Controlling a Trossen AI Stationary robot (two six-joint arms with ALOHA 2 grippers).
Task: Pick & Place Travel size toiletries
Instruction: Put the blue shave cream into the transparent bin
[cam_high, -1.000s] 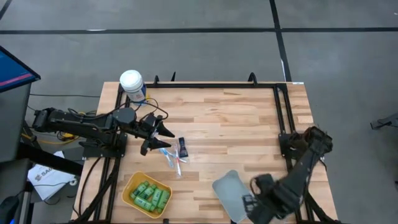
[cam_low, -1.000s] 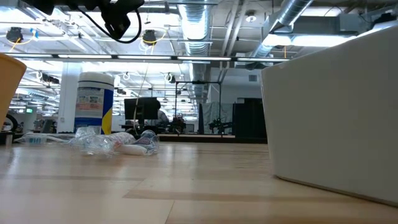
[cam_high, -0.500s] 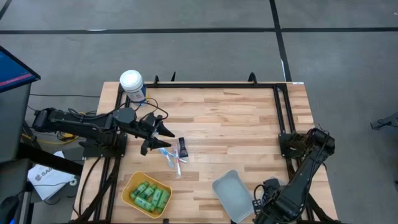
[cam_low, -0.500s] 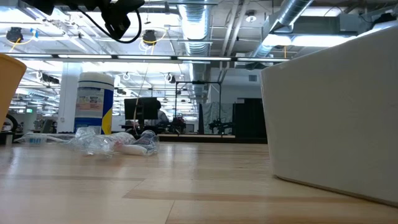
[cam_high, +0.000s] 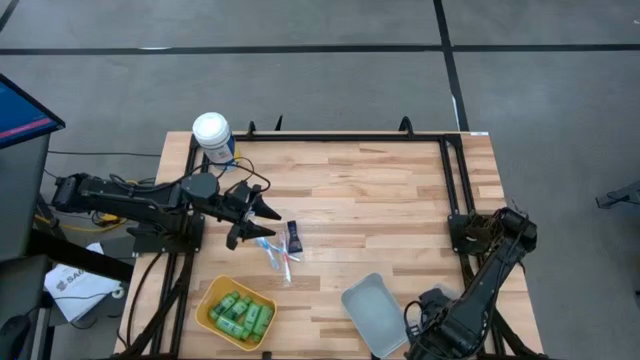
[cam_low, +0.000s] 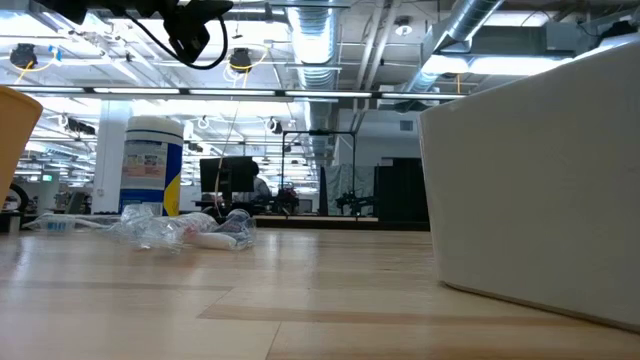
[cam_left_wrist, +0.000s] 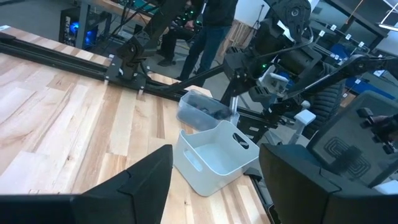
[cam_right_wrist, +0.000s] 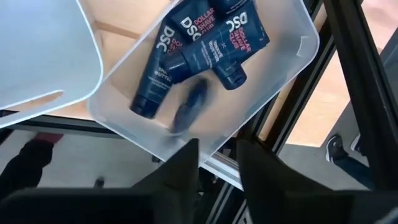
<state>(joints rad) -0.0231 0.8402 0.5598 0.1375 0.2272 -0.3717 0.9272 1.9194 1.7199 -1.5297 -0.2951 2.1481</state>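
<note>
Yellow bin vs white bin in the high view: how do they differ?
The yellow bin sits at the table's near-left and holds green bottles; the white bin sits near-right and shows empty here. The yellow bin is squarer, the white bin longer. Both lie skewed by the near edge.

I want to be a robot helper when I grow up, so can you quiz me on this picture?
1. True or false: the green bottles lie in the yellow bin.
2. The left end effector is: A) open, B) shut on a tube.
3. Fill in: the clear bin below the right end effector holds navy ____.

Key: 1 true. 2 A. 3 tubes.
</note>
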